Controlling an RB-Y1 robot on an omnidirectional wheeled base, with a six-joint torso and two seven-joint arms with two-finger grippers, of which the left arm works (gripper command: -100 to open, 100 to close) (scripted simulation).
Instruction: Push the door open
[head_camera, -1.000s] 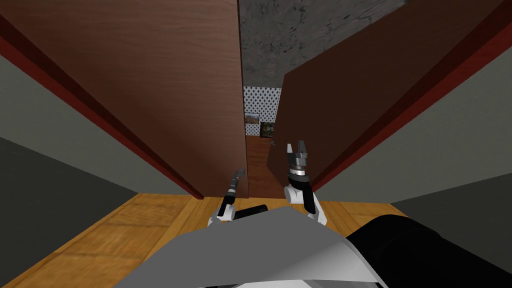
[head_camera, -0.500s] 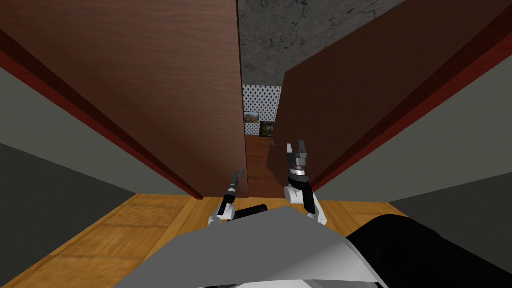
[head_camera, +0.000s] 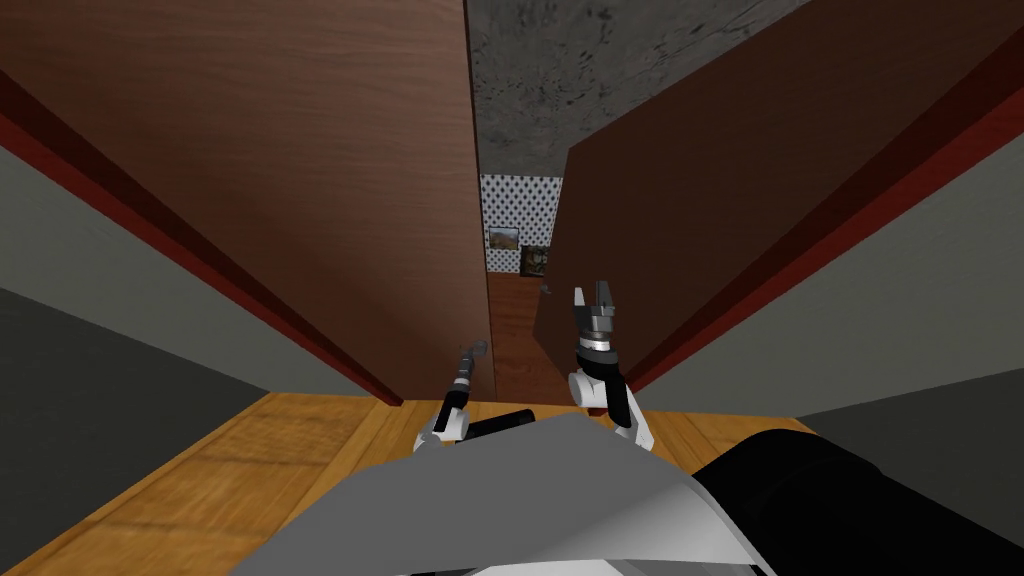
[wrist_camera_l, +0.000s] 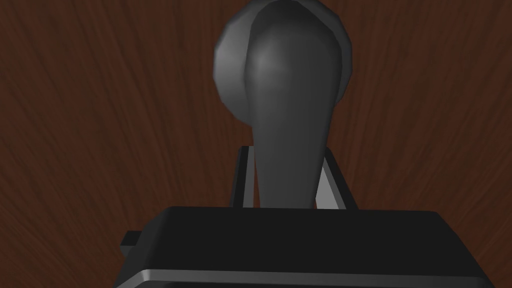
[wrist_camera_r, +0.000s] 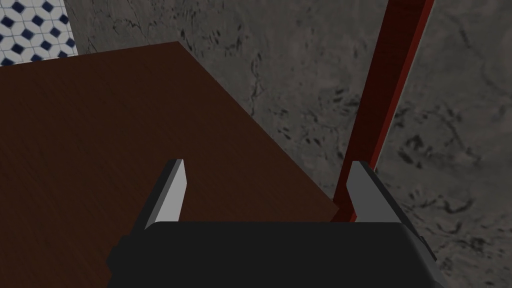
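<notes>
Two brown door leaves stand ahead. The left leaf (head_camera: 300, 180) carries a dark grey lever handle (wrist_camera_l: 287, 110) near its free edge, small in the head view (head_camera: 480, 347). My left gripper (wrist_camera_l: 286, 150) is shut on this handle, and its fingers (wrist_camera_l: 330, 185) press the lever's sides against the brown door face (wrist_camera_l: 100, 125). The darker right leaf (head_camera: 700, 200) stands ajar, swung away from me. My right gripper (head_camera: 594, 292) is raised and open beside that leaf's edge, with nothing between its fingers (wrist_camera_r: 175, 185).
Between the leaves a narrow gap (head_camera: 512, 300) shows a tiled wall (head_camera: 515, 205) with two small pictures. Dark red door frames (head_camera: 150, 240) and grey walls (head_camera: 60, 330) flank both sides. I stand on a wooden floor (head_camera: 250, 460).
The left leaf's free edge has shifted slightly left, away from the right leaf, so the gap is a little wider. The right arm has not moved.
</notes>
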